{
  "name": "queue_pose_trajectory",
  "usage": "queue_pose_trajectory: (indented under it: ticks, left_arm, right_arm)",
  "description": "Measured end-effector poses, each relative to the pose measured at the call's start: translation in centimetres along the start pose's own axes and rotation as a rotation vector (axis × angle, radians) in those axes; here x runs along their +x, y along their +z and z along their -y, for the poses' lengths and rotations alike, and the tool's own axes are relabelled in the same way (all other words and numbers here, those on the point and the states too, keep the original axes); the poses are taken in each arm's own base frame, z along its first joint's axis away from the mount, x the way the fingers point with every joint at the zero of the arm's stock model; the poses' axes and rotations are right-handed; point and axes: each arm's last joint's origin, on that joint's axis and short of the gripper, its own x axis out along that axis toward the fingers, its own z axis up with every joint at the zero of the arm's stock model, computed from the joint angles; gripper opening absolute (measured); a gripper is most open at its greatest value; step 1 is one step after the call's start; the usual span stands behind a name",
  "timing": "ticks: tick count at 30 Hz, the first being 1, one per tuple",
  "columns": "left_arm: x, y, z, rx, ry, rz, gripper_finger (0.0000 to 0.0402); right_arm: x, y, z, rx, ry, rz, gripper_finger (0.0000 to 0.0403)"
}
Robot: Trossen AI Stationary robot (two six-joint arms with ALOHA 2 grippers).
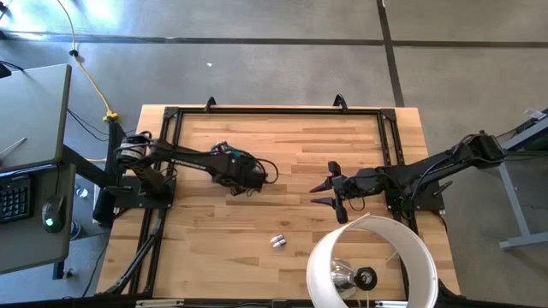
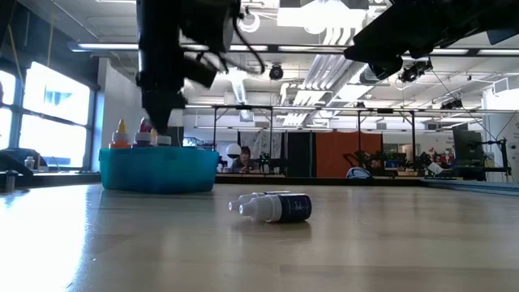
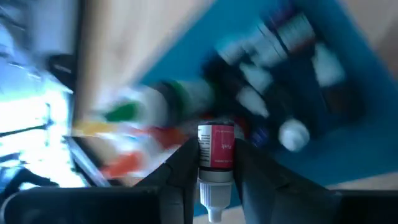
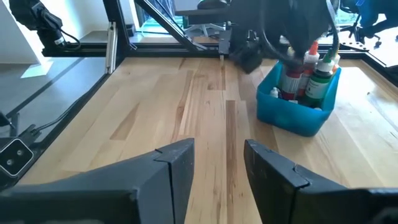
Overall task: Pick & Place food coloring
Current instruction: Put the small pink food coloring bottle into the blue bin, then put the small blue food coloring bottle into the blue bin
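Observation:
My left gripper (image 1: 247, 175) hangs over the teal bin (image 2: 158, 172) at the table's middle left and is shut on a food coloring bottle with a red-pink label (image 3: 216, 146). Several more bottles (image 4: 305, 78) stand in the bin, with red, orange, green and white caps. Two bottles with white caps (image 2: 272, 207) lie on their sides on the table near its near edge (image 1: 278, 241). My right gripper (image 1: 330, 184) is open and waits above the table right of the middle, with its fingers pointing toward the bin. My left gripper (image 3: 216, 146) pinches the bottle's labelled body (image 3: 216, 134) between its two fingers, one on each side. The fingers come from above, pointing down into the bin. The bottle stands upright along the fingers, with its white cap (image 3: 214, 193) toward the wrist. Its lower end is in view.
A white round lamp shade (image 1: 368, 265) stands at the table's near right corner. A black frame (image 1: 282, 111) runs along the far and side edges. Bare wood lies between the bin and my right gripper (image 4: 217, 149).

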Motion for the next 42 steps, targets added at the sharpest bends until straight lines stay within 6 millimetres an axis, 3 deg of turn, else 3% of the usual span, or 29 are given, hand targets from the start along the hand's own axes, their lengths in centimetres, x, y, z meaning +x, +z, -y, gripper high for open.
queue_pose_trajectory:
  ticks: [6, 11, 19, 26, 30, 36, 42]
  left_arm:
    - [3.7, -0.4, 0.9, 0.011, -0.132, -0.02, 0.0117]
    - [3.7, 0.1, 0.7, -0.006, -0.155, -0.004, 0.0149]
    - [-0.8, 2.6, 0.1, -0.031, -0.23, 0.095, 0.0159]
    - [-6.2, 4.1, -0.9, -0.079, -0.263, 0.223, 0.0156]
    - [-8.4, 4.4, -1.0, -0.087, -0.255, 0.299, 0.0156]
    - [-9.8, 3.8, -0.5, -0.049, -0.273, 0.314, 0.0156]
    - [-10.5, 2.9, 0.4, -0.025, -0.284, 0.307, 0.0156]
  right_arm:
    - [0.6, -0.5, 0.0, -0.004, -0.004, -0.023, 0.0134]
    - [3.0, -1.8, -0.3, -0.042, 0.057, -0.029, 0.0134]
    - [7.6, -4.2, -1.4, -0.036, 0.318, 0.094, 0.0134]
    - [13.5, -5.8, -2.9, -0.009, 0.423, -0.078, 0.0161]
    - [15.9, -7.0, -4.4, -0.026, 0.492, -0.161, 0.0189]
    - [17.6, -8.4, -5.5, -0.135, 0.383, -0.239, 0.0214]
    - [17.5, -9.4, -5.3, -0.185, 0.274, -0.283, 0.0219]
